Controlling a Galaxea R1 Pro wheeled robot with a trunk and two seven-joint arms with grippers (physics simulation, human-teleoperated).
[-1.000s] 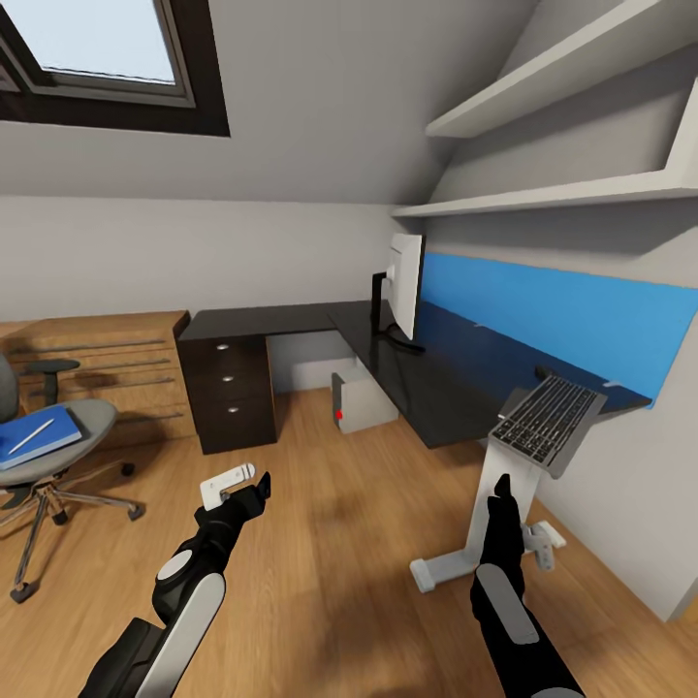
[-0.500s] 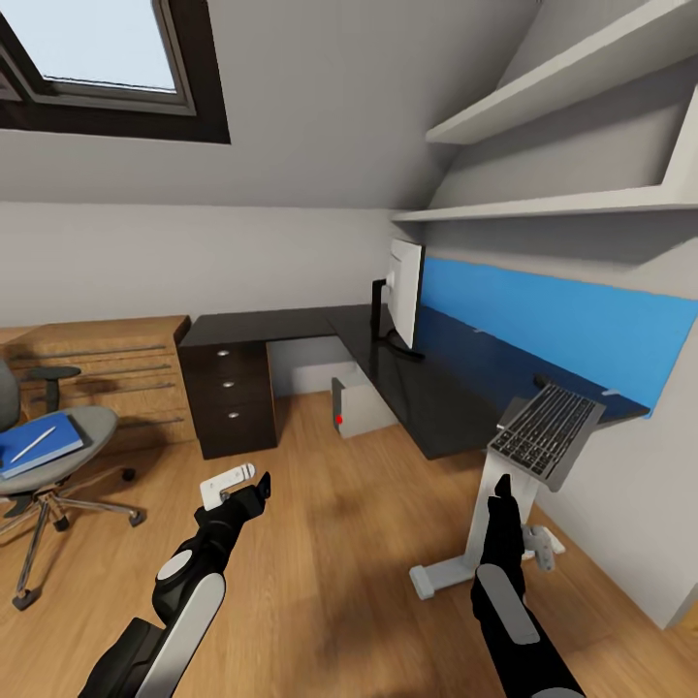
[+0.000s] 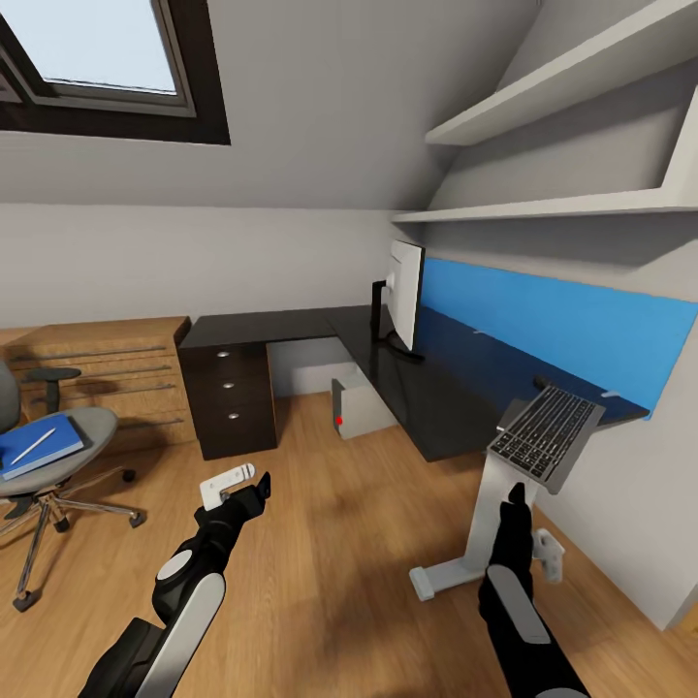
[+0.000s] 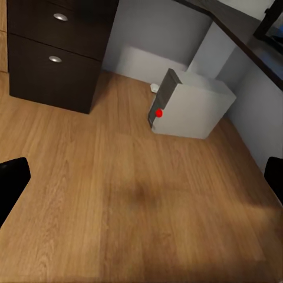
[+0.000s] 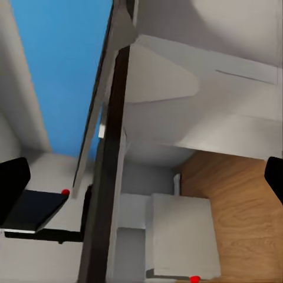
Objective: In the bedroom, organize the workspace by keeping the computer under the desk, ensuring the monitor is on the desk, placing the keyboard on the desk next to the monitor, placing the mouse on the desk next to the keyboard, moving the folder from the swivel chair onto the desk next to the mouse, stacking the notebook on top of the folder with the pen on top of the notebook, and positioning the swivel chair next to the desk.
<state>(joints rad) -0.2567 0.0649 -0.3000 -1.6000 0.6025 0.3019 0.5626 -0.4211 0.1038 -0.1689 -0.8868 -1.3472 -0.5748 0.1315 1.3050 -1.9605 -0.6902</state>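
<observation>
Left end effector (image 3: 242, 482) spread over wood-grain floor (image 3: 330, 572). Right end effector (image 3: 518, 496) state not discernible, below one flat black keyboard (image 3: 544, 433) overhanging glossy black tabletop (image 3: 427, 388) edge. Beyond: one silver computer (image 3: 363, 404), one monitor (image 3: 404, 291). Far left: one blue folder (image 3: 39, 444) on swivel chair (image 3: 47, 456).

The keyboard (image 3: 545, 433), dark grey-black, hangs tilted off the near end of the table (image 3: 427, 388), one long edge raised, just above and ahead of the right arm's jaws. The table is a glossy black L-shaped top on white legs with a bright blue back panel. The monitor (image 3: 404, 294) stands upright on it, well beyond both jaws, seen edge-on with its white-grey back. The computer (image 4: 191, 109), a silver-grey tower with a red light near its base, sits on the floor under the table, ahead of the left arm's jaws. Far off to the left of those jaws, the swivel chair (image 3: 73, 427) carries the blue folder (image 3: 39, 443) on its grey seat, with the pale pen (image 3: 32, 445) lying across it.
</observation>
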